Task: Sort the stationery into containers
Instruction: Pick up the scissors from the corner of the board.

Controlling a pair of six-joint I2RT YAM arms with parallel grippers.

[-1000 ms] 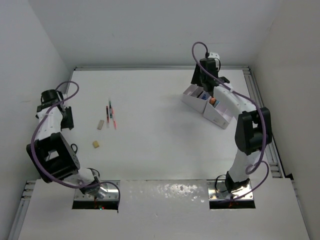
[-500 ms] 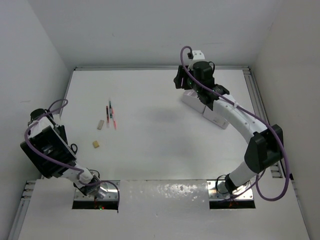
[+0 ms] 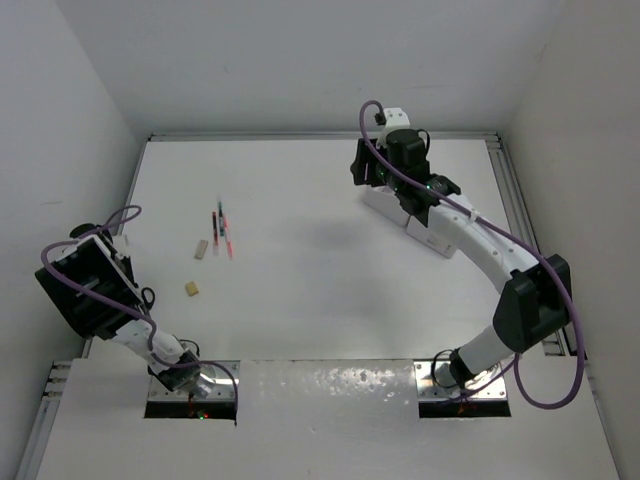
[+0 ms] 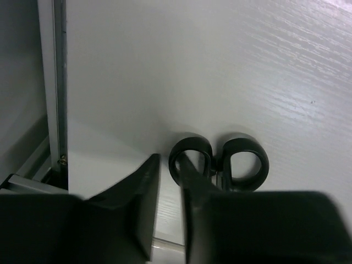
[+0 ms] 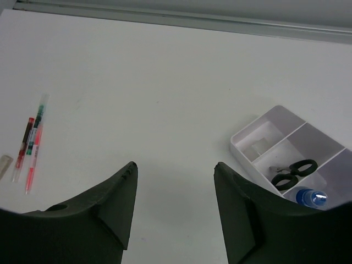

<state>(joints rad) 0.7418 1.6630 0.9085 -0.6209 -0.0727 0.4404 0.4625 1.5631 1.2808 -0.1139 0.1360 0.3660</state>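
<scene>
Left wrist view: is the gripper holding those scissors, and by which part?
Left gripper straddles one handle loop's rim of the scissors; a firm grip cannot be told. Right gripper holds nothing.

No legible text, labels, brands or numbers on anything

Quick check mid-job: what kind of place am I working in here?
Probably a lab robot test cell, not an office: bare white panel walls box in the white tabletop, with aluminium frame rails along its edges.
</scene>
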